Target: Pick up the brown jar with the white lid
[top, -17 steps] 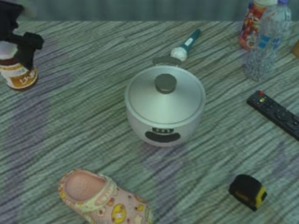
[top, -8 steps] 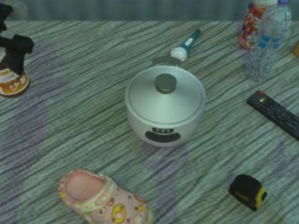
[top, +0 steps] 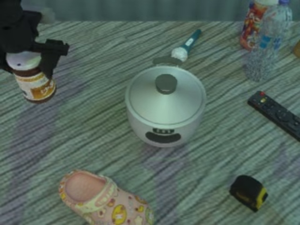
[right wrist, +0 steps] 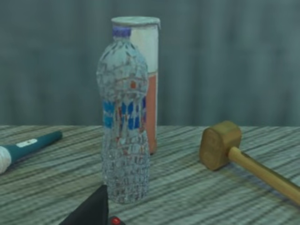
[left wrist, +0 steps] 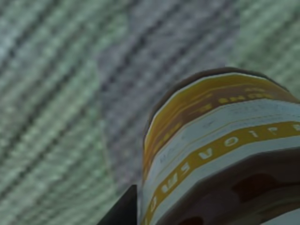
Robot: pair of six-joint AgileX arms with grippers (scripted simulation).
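top view: left gripper [top: 29, 55] clamped on the brown jar with the white lid [top: 33, 77], at the table's far left.
change: jar has swung rightward since half a second ago.
meaning: likely lifted, pick nearly done.
right arm: parked off frame.

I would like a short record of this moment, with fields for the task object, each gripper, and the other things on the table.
task object: brown jar with the white lid, far left of the table, label also visible in the left wrist view
left gripper: around the jar's lid, fingers on either side
right gripper: not visible in the top view
centre: silver pot with lid on
behind pot: teal-handled microphone
far right: clear plastic bottle, red-and-yellow container, remote control, wooden mallet
near edge: pink slipper, tape measure
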